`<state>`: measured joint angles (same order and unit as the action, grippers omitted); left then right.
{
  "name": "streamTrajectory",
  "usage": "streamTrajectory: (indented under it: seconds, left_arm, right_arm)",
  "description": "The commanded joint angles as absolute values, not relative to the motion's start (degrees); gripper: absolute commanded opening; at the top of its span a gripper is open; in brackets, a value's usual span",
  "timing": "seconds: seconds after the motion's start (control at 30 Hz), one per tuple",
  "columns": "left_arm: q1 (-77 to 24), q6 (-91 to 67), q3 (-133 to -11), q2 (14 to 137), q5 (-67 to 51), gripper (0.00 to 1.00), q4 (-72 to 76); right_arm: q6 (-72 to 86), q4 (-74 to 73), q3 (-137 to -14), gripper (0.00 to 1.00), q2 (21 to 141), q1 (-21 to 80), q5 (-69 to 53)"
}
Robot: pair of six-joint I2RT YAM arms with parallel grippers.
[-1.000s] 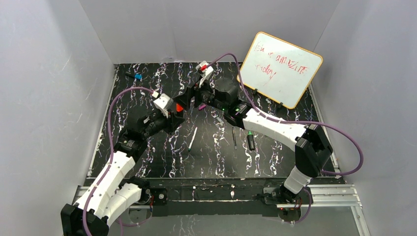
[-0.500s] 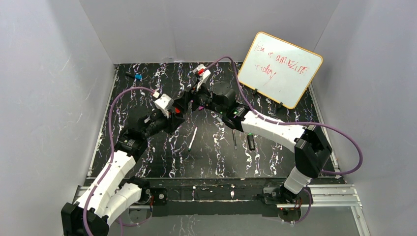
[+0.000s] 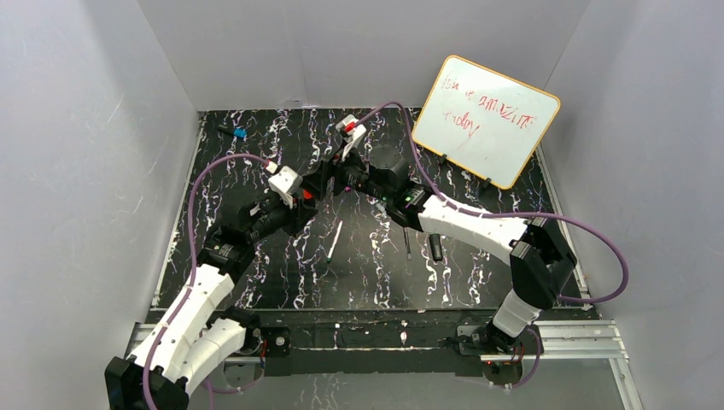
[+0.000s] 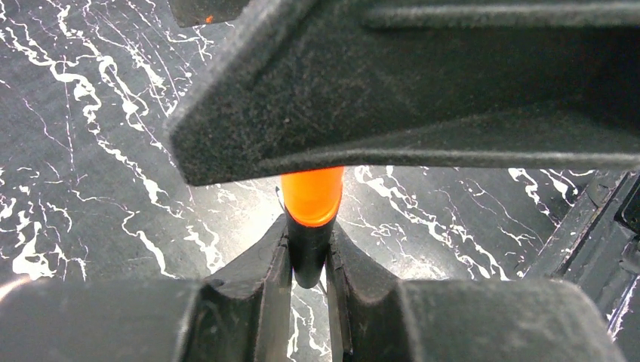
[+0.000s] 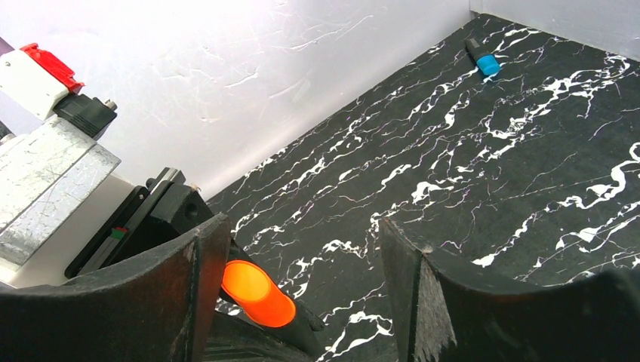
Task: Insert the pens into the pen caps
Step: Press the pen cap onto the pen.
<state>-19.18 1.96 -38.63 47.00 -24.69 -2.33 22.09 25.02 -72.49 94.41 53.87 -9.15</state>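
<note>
From above, the left arm reaches from the near-left corner up toward the middle of the black marbled mat (image 3: 256, 282). The left gripper (image 3: 314, 190) is closed on the orange-tipped marker (image 3: 306, 194). The right arm sweeps in from the near right, and the right gripper (image 3: 337, 178) is just beside the left one. Both are well apart from the white walls. On the mat nearer the bases lie a white pen (image 3: 334, 241), a dark slim pen (image 3: 406, 241) and a black marker (image 3: 435, 247). A blue cap (image 3: 240, 134) sits near the far-left corner, and a whiteboard (image 3: 487, 120) leans at the far right.

The left wrist view shows the gripper (image 4: 308, 260) clamping the marker's black body (image 4: 309, 245). Its orange end (image 4: 311, 196) sticks out under a dark finger (image 4: 423, 98) of the other arm.

In the right wrist view, the gripper (image 5: 302, 302) is spread wide and holds nothing. The orange end (image 5: 256, 292) sits inside its left finger (image 5: 181, 294). The blue cap (image 5: 487, 64) lies far off by the wall.
</note>
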Motion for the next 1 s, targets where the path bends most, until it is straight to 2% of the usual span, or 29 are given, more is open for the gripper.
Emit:
streamTrajectory:
  seconds: [0.0,0.97]
  left_arm:
    - [-17.73,2.04,-44.39,42.80,-21.10,0.00,10.05]
    - [-17.22,1.43,-46.88,41.76,-19.27,0.00,13.90]
  right_arm:
    - [20.43,14.45,-68.12,0.79,95.12,55.19,-12.80]
    - [21.78,15.97,-63.44,0.79,95.27,56.95,-13.13]
